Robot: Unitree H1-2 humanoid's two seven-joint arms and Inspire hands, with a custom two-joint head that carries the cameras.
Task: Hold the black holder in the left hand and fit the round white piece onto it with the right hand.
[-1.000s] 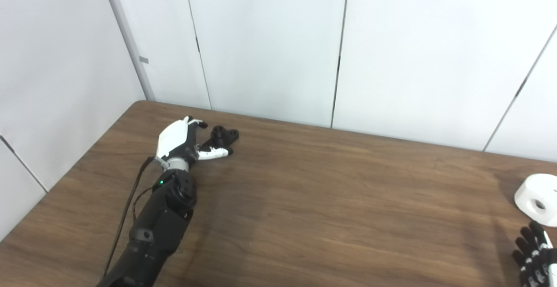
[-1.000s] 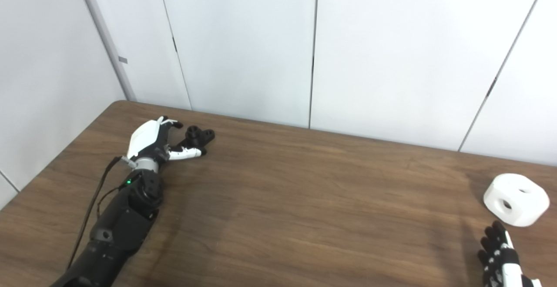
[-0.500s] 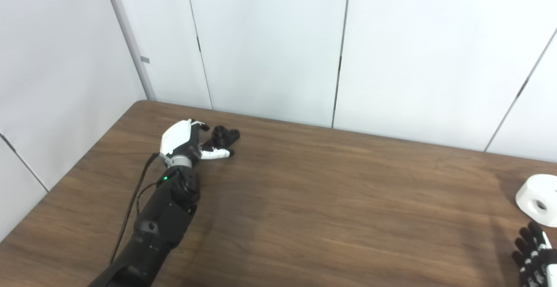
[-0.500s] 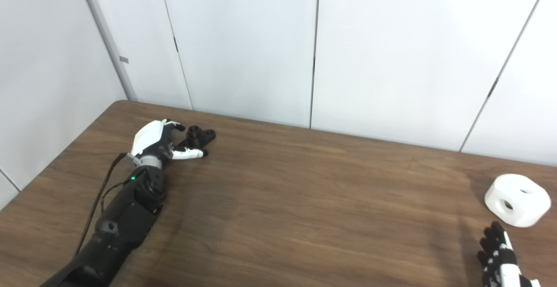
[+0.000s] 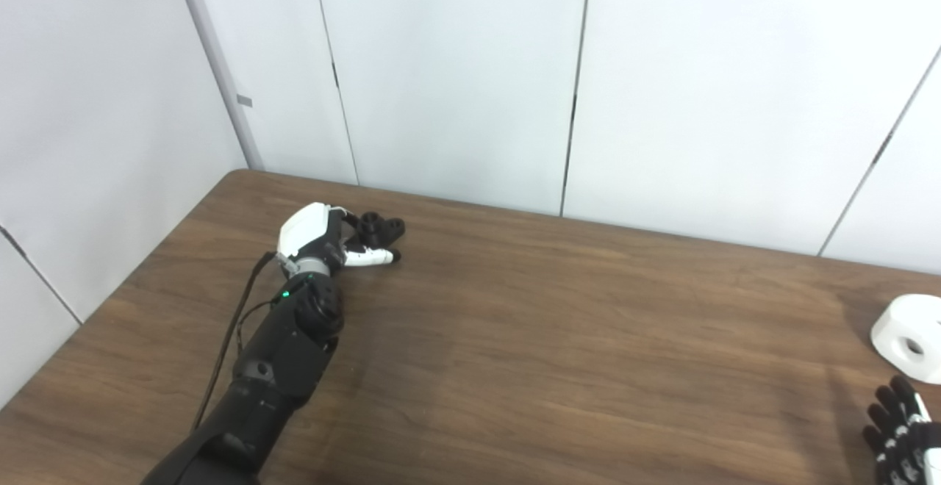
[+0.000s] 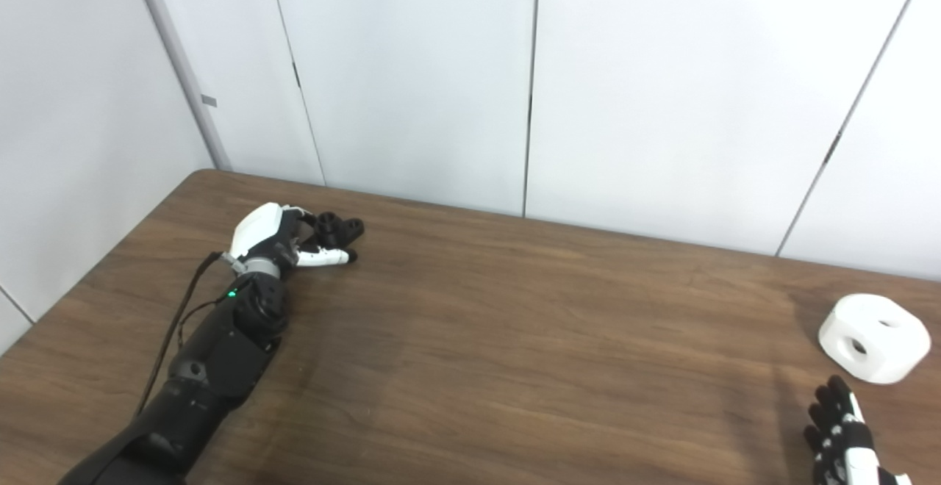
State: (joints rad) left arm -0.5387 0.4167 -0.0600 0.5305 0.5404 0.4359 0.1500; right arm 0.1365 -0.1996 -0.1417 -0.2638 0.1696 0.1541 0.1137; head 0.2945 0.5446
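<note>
The black holder [image 5: 381, 229] lies on the brown table [image 5: 559, 323] near its far left corner. My left hand [image 5: 317, 231] is just left of it, open, with its fingers reaching the holder's left side and its white thumb stretched along the near side. I cannot tell whether the fingers touch it. The round white piece [image 6: 872, 338], with holes in its top and side, sits at the table's right edge. My right hand [image 6: 840, 430] is low at the bottom right, open, fingers spread and pointing up, a short way in front of the white piece and holding nothing.
White wall panels [image 5: 456, 81] stand directly behind the table's far edge and along its left side. A black cable [image 5: 228, 338] runs along my left forearm. Bare wood lies between the two hands.
My left hand has slid forward and right, closing in on the black holder until fingers and thumb flank it. The right hand has stayed almost still. The white piece has stayed put.
</note>
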